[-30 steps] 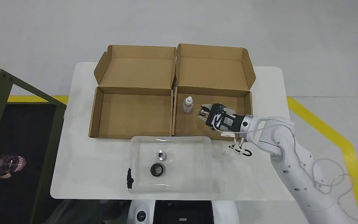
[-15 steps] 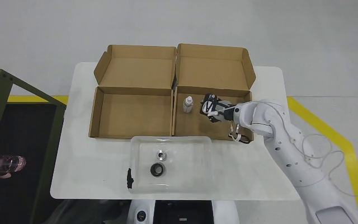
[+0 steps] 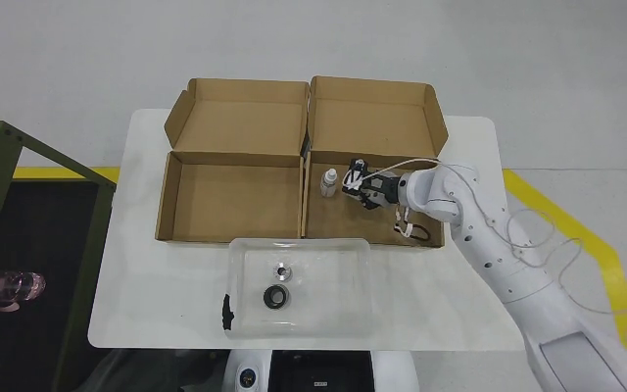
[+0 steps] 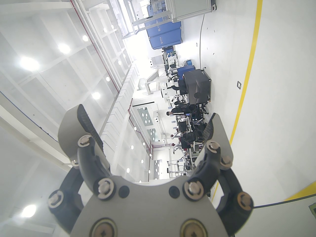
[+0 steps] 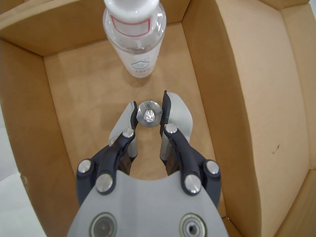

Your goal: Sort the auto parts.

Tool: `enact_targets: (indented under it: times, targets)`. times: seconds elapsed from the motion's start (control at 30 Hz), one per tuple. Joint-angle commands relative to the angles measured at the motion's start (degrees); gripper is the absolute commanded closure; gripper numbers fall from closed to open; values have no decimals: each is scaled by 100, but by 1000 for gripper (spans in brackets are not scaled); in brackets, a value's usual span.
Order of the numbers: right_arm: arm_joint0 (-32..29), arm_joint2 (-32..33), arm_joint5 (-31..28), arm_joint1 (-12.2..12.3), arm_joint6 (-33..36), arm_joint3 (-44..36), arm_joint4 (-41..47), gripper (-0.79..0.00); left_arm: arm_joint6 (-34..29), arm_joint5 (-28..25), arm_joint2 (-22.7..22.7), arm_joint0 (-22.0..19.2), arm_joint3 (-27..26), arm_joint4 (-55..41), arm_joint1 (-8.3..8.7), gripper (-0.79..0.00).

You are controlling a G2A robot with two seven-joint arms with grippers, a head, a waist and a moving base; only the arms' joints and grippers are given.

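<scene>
The round metal part (image 5: 149, 117) is clamped by the right hand (image 5: 149, 109), above the right cardboard box (image 5: 246, 75) and near an upright clear bottle (image 5: 134, 33). A silver piece (image 3: 282, 271) and a black ring (image 3: 276, 297) lie in the clear tray (image 3: 343, 294) on the desk (image 3: 147, 245). The left hand (image 4: 147, 114) is spread and grasps nothing.

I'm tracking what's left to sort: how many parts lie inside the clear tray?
2: a silver part and, nearer the robot, a black ring, both on the clear tray floor, apart. None seems hidden. The right gripper holds another metal part.
</scene>
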Motion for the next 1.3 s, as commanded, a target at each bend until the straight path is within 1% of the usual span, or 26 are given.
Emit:
enact_targets:
  times: [0.0, 0.07, 0.17, 0.27, 0.4, 0.53, 0.57, 0.67, 0.7, 0.8, 1.0, 1.07, 1.13, 1.17, 1.23, 1.27]
  targets:
    - [59, -70, 24, -27, -6, 59, -36, -203, 0, 0, 0, 0, 0, 0, 0, -785]
    - [108, -131, 47, -53, -25, 120, -64, -243, 0, 0, 0, 0, 0, 0, 0, -785]
    - [170, -207, 81, -90, -60, 215, -96, -271, 0, 0, 0, 0, 0, 0, 0, -785]
    - [204, -229, 98, -109, -129, 241, -106, -342, 0, 0, 0, 0, 0, 0, 0, -785]
    - [139, -115, 84, -81, -234, 134, -85, -376, 0, 0, 0, 0, 0, 0, 0, -785]
    - [-67, 126, 12, 6, -262, -237, -52, -394, 0, 0, 0, 0, 0, 0, 0, -785]
    - [-142, 202, -7, 34, -253, -369, -47, -422, 0, 0, 0, 0, 0, 0, 0, -785]
    - [-386, 465, -45, 127, -238, -781, -48, -440, 0, 0, 0, 0, 0, 0, 0, -785]
    - [-475, 551, -36, 157, -217, -937, -64, -480, 0, 0, 0, 0, 0, 0, 0, -785]
    - [-743, 800, 1, 240, -148, -1453, -128, -514, 0, 0, 0, 0, 0, 0, 0, -785]
    - [-1252, 1141, -8, 353, -219, -2447, -158, -511, 0, 0, 0, 0, 0, 0, 0, -785]
    - [-1388, 1178, -55, 372, -331, -2671, -128, -474, 0, 0, 0, 0, 0, 0, 0, -785]
    - [-1515, 1189, -66, 381, -485, -2862, -92, -480, 0, 0, 0, 0, 0, 0, 0, -785]
    - [-1574, 1182, -81, 385, -560, -2926, -80, -437, 0, 0, 0, 0, 0, 0, 0, -785]
    - [-1665, 1153, -100, 385, -743, -3040, -67, -428, 0, 0, 0, 0, 0, 0, 0, -785]
    - [-1706, 1124, -78, 385, -782, -3077, -134, -403, 0, 0, 0, 0, 0, 0, 0, -785]
